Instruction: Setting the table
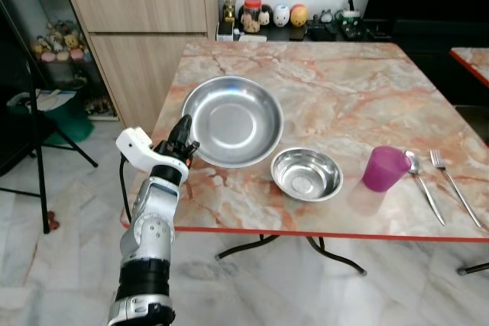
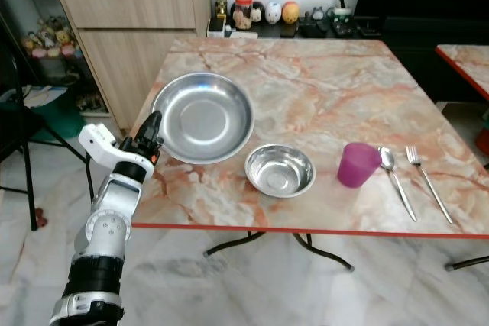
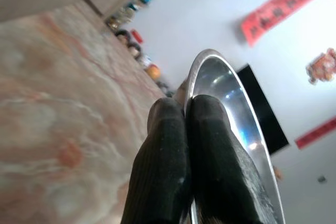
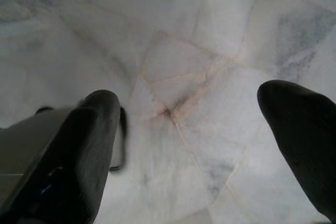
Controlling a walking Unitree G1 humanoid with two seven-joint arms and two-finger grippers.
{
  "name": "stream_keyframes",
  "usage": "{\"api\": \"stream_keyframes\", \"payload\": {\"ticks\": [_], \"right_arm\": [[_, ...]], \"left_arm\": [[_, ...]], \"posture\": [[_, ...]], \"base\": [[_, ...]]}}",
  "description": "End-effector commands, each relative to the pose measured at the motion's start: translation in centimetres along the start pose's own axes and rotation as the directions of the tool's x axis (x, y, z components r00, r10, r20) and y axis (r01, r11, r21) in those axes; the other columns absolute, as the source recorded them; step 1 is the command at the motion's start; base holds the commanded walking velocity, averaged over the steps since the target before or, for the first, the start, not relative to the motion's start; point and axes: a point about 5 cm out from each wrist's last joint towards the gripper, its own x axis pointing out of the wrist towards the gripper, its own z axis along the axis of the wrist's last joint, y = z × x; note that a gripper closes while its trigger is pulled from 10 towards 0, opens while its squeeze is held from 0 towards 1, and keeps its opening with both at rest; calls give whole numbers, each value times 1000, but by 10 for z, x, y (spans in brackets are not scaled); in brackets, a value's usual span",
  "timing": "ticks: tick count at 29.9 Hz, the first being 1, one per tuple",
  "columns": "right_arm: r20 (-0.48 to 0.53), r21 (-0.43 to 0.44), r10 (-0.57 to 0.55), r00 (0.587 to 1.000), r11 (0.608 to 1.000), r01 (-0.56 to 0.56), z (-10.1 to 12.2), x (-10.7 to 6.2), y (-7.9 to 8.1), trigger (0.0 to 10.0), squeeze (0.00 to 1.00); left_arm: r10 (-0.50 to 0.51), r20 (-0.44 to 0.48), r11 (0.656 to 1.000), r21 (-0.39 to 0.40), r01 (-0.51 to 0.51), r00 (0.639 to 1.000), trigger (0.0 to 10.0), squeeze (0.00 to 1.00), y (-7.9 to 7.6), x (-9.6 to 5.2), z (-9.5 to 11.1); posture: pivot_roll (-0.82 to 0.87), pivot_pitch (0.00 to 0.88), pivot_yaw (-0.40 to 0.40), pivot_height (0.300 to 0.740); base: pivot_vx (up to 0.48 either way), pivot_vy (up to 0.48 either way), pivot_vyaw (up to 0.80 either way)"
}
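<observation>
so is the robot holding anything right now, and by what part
The left gripper is shut on the near-left rim of the large steel plate. The right gripper hangs open over the floor, holding nothing.

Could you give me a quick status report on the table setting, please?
Left gripper shut on large steel plate rim at table edge. Right gripper open, idle over floor. Small bowl, purple cup, spoon, fork lie alongside.
</observation>
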Motion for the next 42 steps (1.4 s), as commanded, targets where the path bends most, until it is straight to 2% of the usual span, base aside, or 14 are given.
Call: {"api": "stream_keyframes", "payload": {"ticks": [1, 9, 20, 42], "right_arm": [[-1, 8, -16, 1000, 1000, 16, -2, -2, -6, 10000, 0], [0, 8, -13, 1000, 1000, 13, -2, -2, -6, 10000, 0], [1, 8, -11, 1000, 1000, 11, -2, -2, -5, 10000, 0], [2, 8, -5, 1000, 1000, 5, -3, -2, -4, 10000, 0]], "left_arm": [[-33, 24, 999, -10, 34, 999, 10000, 0, -10, 3, 4], [-70, 57, 997, -33, 72, 996, 10000, 0, -21, 7, 12], [-117, 55, 993, -8, 118, 992, 10000, 0, -34, 10, 13], [-133, 26, 991, 19, 132, 991, 10000, 0, -39, 11, 9]], "posture": [[70, 0, -52, 740], [71, 0, -52, 740], [70, 0, -51, 740], [61, 0, -45, 740]], "base": [[0, -442, 0], [0, -440, 0], [0, -441, 0], [0, -440, 0]]}}
